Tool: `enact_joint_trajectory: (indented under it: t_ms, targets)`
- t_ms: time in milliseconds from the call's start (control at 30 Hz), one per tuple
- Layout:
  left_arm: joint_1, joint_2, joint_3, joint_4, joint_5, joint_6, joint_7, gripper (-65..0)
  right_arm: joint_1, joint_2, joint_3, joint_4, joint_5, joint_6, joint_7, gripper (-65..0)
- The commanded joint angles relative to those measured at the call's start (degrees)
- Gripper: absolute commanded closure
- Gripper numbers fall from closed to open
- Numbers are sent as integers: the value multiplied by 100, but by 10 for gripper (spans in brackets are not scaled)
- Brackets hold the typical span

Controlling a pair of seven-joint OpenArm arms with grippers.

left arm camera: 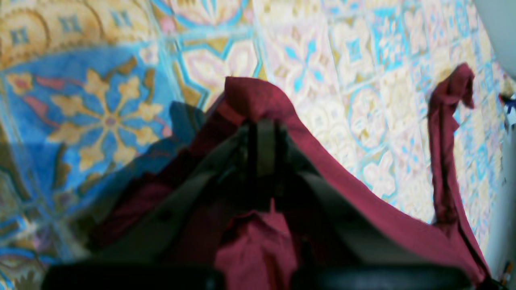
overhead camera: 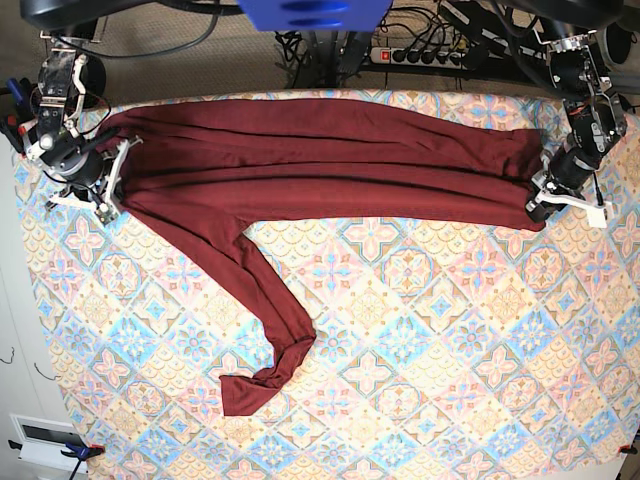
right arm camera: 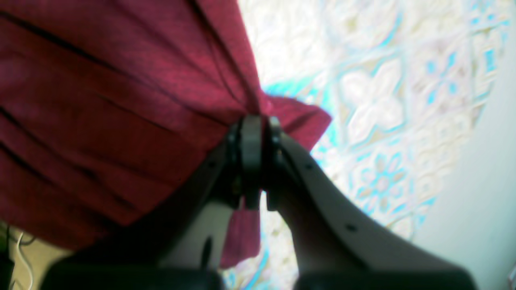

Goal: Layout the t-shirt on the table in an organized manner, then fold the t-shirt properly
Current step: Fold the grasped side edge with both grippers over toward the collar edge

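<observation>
The t-shirt (overhead camera: 330, 165) was stretched into a long maroon band across the far part of the desk (overhead camera: 450, 400), held taut between the two arms, with lengthwise folds running along it. From the band's near edge, toward the side of the right arm, a narrow strip of the same fabric trailed down over the desk and ended in a crumpled curl (overhead camera: 255, 390) lying flat on the patterned cloth. The right gripper (overhead camera: 108, 185), at the left of the base view, had its fingers (right arm camera: 250, 161) pressed together on a bunched end of the t-shirt (right arm camera: 121, 112); in the right wrist view the fabric fanned out from the pinch in pleats, and a small tab of it stuck out past the fingers while another scrap hung below them. The left gripper (overhead camera: 540, 205), at the right of the base view, likewise had its fingers (left arm camera: 264, 149) clamped on the other end of the t-shirt (left arm camera: 258, 96), which humped over the fingertips in the left wrist view, its edge running off toward the lower right. A twisted length of the fabric (left arm camera: 443, 141) stood apart from that hump, over the blue, pink and yellow tiles of the desk (left arm camera: 322, 60). Beyond the desk's far edge lay a power strip (overhead camera: 425, 55) and a tangle of dark cables (overhead camera: 480, 30).
</observation>
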Motion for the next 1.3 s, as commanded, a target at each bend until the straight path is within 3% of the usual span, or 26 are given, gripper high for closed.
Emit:
enact_joint_trajectory:
  t_ms: [0,433,533,867,1000,1267]
  targets:
    - [-36,-126,-52,95,-47,-44,-57,0,7,121,45,109,0,-42,72,-2]
    - [-36,-135,-456,77,-30,-44,567,0,-529,129,62,240,0,-42,72,-2]
    - [-27,-293,-430,77,23,-44,717,0,-573,129,62,240,0,-42,72,-2]
    - [-27,-100,-386,69,1069,-44,1016,0,-582,129,9,223,0,-42,-77,-7]
    - [-36,-117,159,69,1236,-44,1016,0,-573,129,9,232,-9,-42,-315,-10]
    - [-71,-91,256,77,1210,-44,1016,0,-582,129,27,240,-9,-42,-324,-116]
